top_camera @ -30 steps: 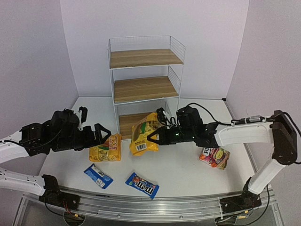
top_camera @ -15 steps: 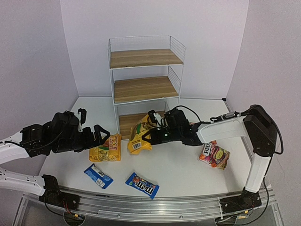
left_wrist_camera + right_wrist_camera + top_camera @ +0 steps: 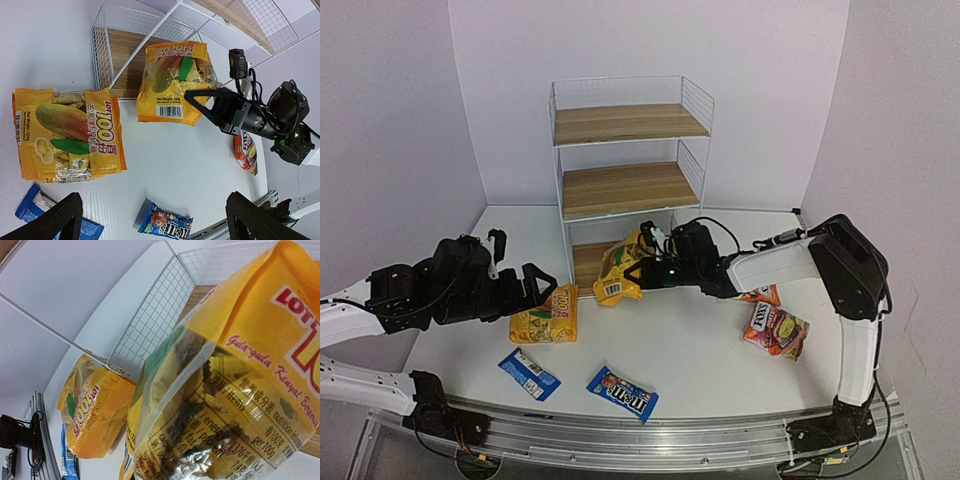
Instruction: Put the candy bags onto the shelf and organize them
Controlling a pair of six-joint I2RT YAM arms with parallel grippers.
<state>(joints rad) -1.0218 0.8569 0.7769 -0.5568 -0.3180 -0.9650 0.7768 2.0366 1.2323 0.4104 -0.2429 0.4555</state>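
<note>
The shelf (image 3: 630, 170) stands at the back, its three boards bare. My right gripper (image 3: 642, 272) is shut on a large yellow-orange bag (image 3: 620, 268) and holds it tilted at the front of the bottom board (image 3: 125, 60). In the right wrist view this bag (image 3: 225, 390) hides the fingers. My left gripper (image 3: 535, 288) is open and empty above the second yellow-orange bag (image 3: 546, 314), which lies flat on the table. Two blue packets (image 3: 530, 373) (image 3: 622, 391) lie near the front. One red-pink bag (image 3: 776, 332) lies at the right, and another (image 3: 761, 295) shows partly behind the right arm.
The shelf's wire side panel (image 3: 160, 325) is close to the left of the held bag. The metal rail (image 3: 640, 440) runs along the table's front edge. Purple walls close in at the back and sides.
My right gripper has carried the yellow-orange bag back, closer to the shelf's bottom opening. The left arm has barely moved.
</note>
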